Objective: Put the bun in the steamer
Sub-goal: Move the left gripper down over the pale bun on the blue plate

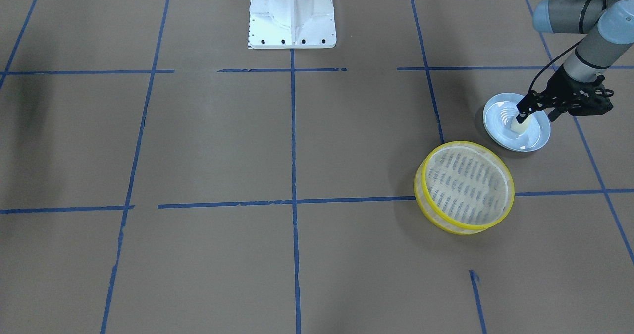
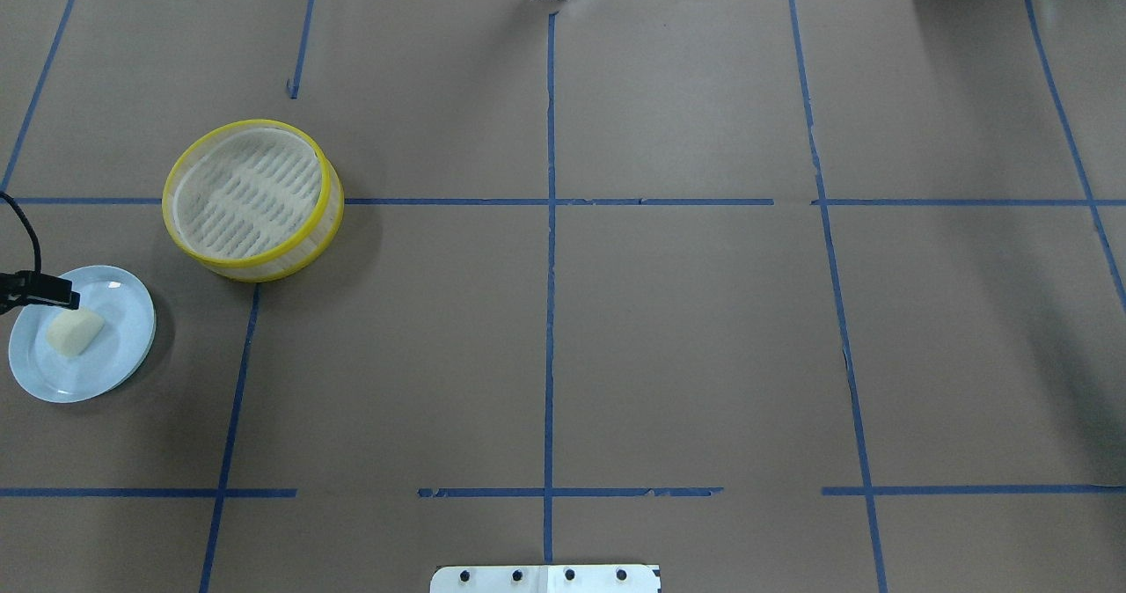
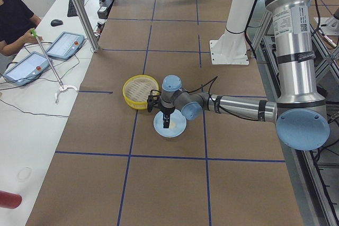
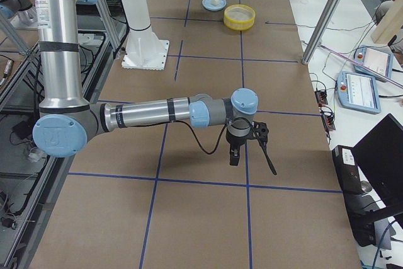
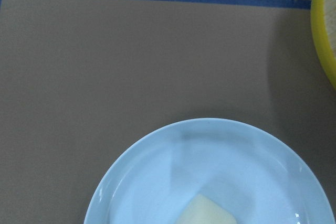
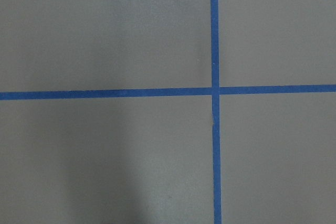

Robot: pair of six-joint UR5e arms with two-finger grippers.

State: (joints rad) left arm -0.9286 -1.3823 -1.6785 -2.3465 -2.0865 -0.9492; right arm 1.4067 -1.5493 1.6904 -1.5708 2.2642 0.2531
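Left gripper (image 1: 540,112) above the bun (image 1: 521,125)
Fingers spread, grasping nothing; bun just under one fingertip, on plate (image 1: 535,138); steamer (image 1: 464,188) near; right gripper (image 4: 254,165): empty, open or closed cannot be told

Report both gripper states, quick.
Left gripper: jaws look open over the bun, holding nothing.
Right gripper: holding nothing; cannot tell if open or closed.

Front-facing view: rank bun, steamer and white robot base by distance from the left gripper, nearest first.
1. bun: on the blue plate, just below the left gripper in this view.
2. steamer: beside the plate, toward the operators' side.
3. white robot base: top centre of the view, clearly farthest.
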